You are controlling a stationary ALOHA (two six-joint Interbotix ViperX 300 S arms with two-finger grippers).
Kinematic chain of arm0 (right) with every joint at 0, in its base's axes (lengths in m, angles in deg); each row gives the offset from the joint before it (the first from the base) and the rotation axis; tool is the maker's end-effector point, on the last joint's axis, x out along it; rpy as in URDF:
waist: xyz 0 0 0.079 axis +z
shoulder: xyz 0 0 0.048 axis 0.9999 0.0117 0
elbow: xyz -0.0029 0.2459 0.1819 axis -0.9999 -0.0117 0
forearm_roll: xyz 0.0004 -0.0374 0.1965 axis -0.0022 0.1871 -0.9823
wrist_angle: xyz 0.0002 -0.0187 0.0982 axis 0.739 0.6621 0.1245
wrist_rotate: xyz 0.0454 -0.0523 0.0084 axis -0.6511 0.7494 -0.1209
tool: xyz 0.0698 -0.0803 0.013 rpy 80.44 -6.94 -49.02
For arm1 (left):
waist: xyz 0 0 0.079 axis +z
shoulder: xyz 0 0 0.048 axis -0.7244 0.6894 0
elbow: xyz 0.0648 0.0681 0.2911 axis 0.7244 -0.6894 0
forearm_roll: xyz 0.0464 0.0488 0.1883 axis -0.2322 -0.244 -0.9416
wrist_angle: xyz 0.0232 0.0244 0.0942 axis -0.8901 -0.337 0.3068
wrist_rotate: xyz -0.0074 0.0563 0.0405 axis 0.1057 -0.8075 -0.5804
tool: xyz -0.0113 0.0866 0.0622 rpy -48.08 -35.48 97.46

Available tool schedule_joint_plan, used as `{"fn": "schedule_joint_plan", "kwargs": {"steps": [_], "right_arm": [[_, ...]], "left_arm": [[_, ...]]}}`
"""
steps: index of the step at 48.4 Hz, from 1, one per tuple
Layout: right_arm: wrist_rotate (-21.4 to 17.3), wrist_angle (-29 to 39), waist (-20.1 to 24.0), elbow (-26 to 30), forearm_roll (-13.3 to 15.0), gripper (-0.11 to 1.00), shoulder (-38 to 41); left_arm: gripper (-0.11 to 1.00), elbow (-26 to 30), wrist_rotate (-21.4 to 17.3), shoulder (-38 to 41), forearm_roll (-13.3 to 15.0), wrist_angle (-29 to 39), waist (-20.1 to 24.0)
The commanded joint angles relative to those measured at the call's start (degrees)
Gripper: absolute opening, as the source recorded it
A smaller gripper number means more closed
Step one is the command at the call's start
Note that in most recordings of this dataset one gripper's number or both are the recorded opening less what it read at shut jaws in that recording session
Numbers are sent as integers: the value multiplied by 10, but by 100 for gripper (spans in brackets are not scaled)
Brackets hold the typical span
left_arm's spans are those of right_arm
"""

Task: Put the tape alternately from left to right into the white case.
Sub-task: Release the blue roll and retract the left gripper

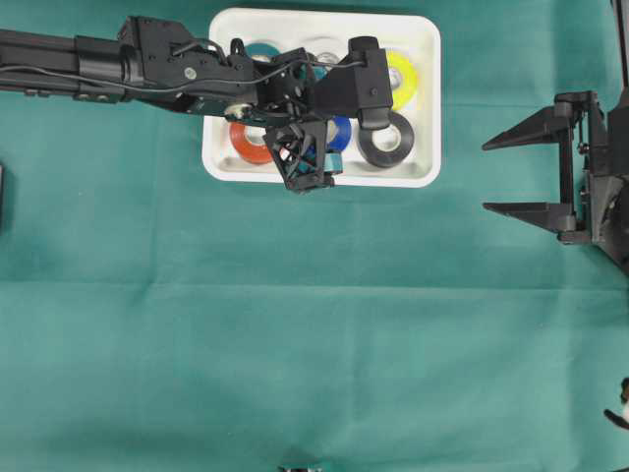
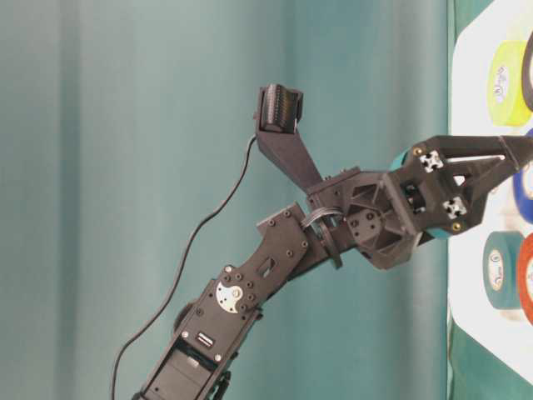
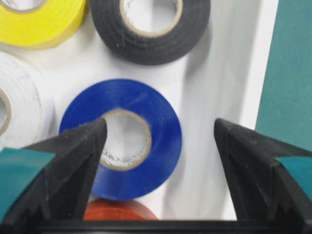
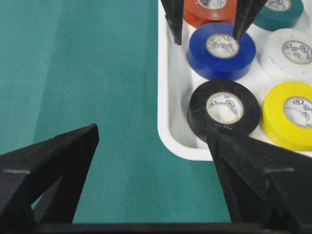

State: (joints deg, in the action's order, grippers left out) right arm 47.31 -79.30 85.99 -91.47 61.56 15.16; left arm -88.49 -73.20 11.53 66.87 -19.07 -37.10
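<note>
Your left claw [image 3: 158, 146] hangs over the white case [image 1: 224, 157] with its jaws spread wide and nothing between them: in the left wrist view one fingertip [image 3: 80, 146] overlaps the pale core of the blue roll [image 3: 124, 139], while the other fingertip [image 3: 243, 151] stands over bare case floor near the rim, so the roll lies flat on the floor below the claw, not gripped. Just ahead of the claw, past the blue roll, sits the black roll [image 3: 148, 29]; ahead and to the side of it is the yellow roll [image 3: 39, 19], and beside the blue roll, outside the near fingertip, is the white roll [image 3: 17, 107]. Directly under the claw's base you can see the edge of the red roll [image 3: 117, 210], touching or nearly touching the blue one. The teal roll [image 4: 275, 12] shows in the right wrist view at the far corner of the case, beside the red roll. All six rolls lie flat inside the case in two rows. Your right claw [image 1: 526, 172] is parked well apart from the case, over the green cloth [image 1: 295, 344], jaws open wide and empty, pointing toward the case's near end, where the black roll and the yellow roll are closest to it.
</note>
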Motion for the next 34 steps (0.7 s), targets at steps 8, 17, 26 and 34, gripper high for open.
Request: {"fn": "schedule_joint_plan", "kwargs": {"steps": [8,17,26,34], "right_arm": [[-1,-5,2,7,0,61,1],[-1,-5,2,8,0,61,2],[-1,-5,2,8,0,61,2],[-1,-5,2,8,0,61,1]], "left_arm": [[85,-17,1,-47,-2,-3,0],[84,-74,2,-103,-1,-4,0],[84,-145,3,-163,-1,-23,0],[84,-207,3,-213,-2,-59,3]]}}
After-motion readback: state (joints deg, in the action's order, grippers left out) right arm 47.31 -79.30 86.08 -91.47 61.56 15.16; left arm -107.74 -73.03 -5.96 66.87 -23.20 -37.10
